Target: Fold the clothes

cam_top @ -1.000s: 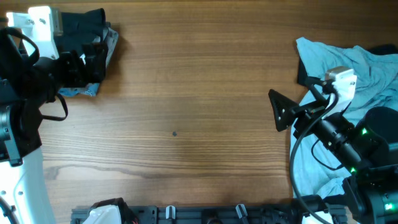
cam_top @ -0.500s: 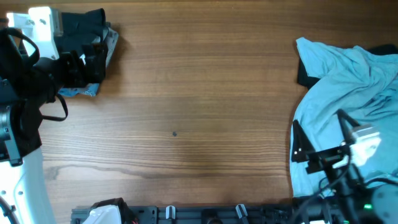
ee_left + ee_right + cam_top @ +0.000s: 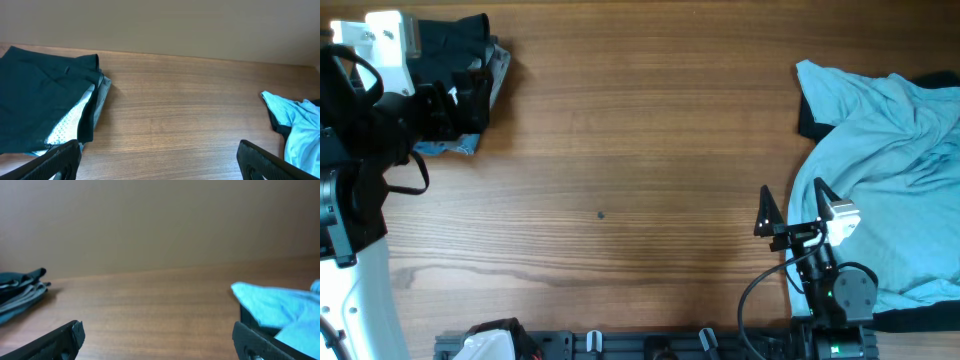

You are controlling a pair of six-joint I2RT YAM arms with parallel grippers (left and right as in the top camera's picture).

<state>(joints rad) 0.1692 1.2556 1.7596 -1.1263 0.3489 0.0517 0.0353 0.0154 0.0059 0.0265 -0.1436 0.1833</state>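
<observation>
- Wooden table (image 3: 620, 150) carries two piles well apart: a folded dark stack (image 3: 485, 55) at the far left and a crumpled light blue shirt (image 3: 890, 150) at the right edge.
- We see the right gripper (image 3: 790, 208) spread wide and empty, just beside the shirt.
- The left gripper (image 3: 159, 156) is likewise spread and empty, by the stack.
- We judge the risk to be that a pinch catches bunched layers or the dark garment (image 3: 807, 120) underneath and drags both.

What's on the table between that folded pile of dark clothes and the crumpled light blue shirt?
Only bare brown wooden table separates the folded dark pile from the light blue shirt, apart from one tiny dark speck, seen overhead.
</observation>
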